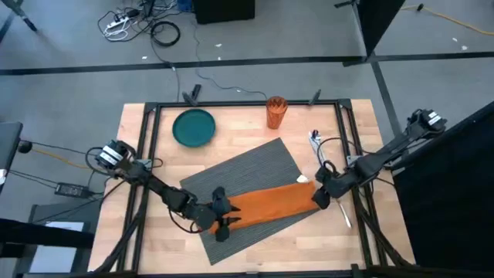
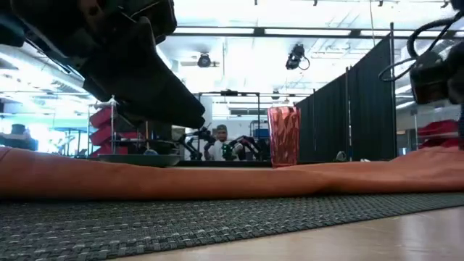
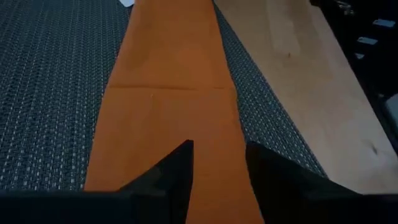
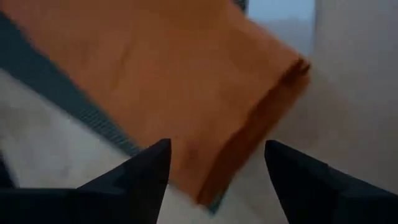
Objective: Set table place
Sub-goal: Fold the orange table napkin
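Grey floor (image 1: pixel 309 31) lay around the worktop, with tangled cables (image 1: pixel 143 23) on it. Black curtain partitions (image 2: pixel 348 116) stood beside the cables' far room, under ceiling strip lights (image 2: pixel 290 31).

A teal plate (image 1: pixel 194 127) sits upper left of centre, an orange ribbed cup (image 1: pixel 276 112) to its right, and a long orange napkin (image 1: pixel 274 204) lies lower centre.

The high camera is looking straight down on the whole surface (image 1: pixel 154 232). The low camera is sitting at surface height, facing level across the placemat (image 2: pixel 217 225) into the room. Both wrist cameras are looking closely at the orange napkin (image 3: pixel 171 93), shared by all views.
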Tool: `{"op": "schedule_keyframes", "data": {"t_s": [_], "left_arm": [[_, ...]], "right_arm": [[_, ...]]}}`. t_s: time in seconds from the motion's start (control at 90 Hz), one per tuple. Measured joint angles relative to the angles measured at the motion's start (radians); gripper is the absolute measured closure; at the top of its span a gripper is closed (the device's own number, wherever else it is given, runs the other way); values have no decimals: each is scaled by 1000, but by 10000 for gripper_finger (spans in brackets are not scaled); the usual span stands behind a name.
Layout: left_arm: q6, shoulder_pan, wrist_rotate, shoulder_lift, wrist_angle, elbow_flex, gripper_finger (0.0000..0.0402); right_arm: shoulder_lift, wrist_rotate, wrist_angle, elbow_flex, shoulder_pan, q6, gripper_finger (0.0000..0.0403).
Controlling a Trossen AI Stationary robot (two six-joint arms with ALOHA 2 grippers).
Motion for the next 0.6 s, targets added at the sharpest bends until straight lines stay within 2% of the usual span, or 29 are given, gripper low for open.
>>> {"op": "schedule_keyframes", "data": {"t_s": [0.189, 0.367, 0.478, 0.6], "left_arm": [[1, 0, -3, 0, -1, 0, 270], [2, 0, -13, 0, -1, 0, 270], [2, 0, -24, 0, -2, 0, 270], [2, 0, -25, 0, -2, 0, 270]], "right_arm": [[117, 51, 40, 4, -10, 14, 178], [168, 64, 55, 7, -10, 23, 199], [171, 83, 59, 5, -10, 39, 231], [173, 103, 60, 2, -10, 34, 287]]}}
